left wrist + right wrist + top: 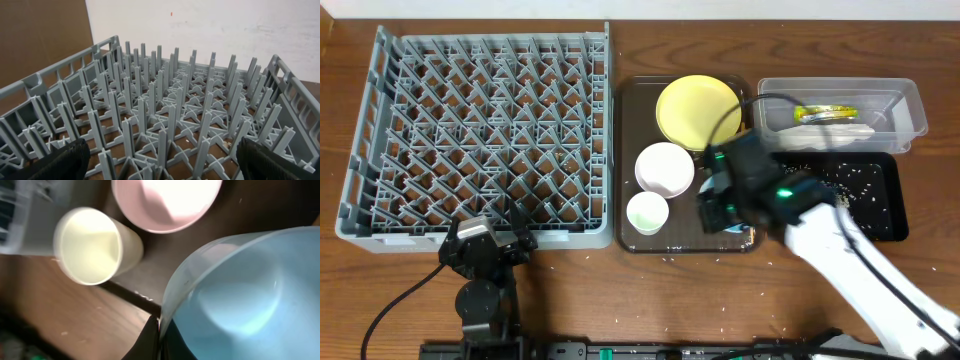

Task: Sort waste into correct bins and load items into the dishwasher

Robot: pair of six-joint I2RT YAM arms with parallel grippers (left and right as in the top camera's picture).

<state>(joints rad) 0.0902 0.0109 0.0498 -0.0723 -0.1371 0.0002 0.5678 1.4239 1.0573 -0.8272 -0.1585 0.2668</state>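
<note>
Overhead view:
- A large square grey plastic dish rack takes up the left of the wooden counter.
- Beside it is a dark brown flat tray carrying a round yellow plate, a round white bowl and a small white cup.
- At far right, a clear plastic rectangular tub holds a yellow-green printed wrapper and a crumpled white paper napkin.
- A shallow black rectangular tray lies just in front of the tub, with whitish rice-like scraps scattered on it.
- The left pincer sits at the rack's near edge, spread wide and holding nothing.
- The right pincer is over the brown tray's near right corner. The arm covers its catch; only a sliver of blue shows.

Left wrist view:
- This adds only a low look across the rack's upright pegs.
- Two black fingertips sit in the bottom corners, far apart.

Right wrist view settles what the overhead view hides:
- A light blue shallow dish fills the right half of the frame.
- Its rim runs straight into the dark fingers at the bottom edge, which are pressed together and pinching it.
- The cup is left of the dish, and the bowl is at the frame's top. Both are near the dish but clear of the pincer.
</note>
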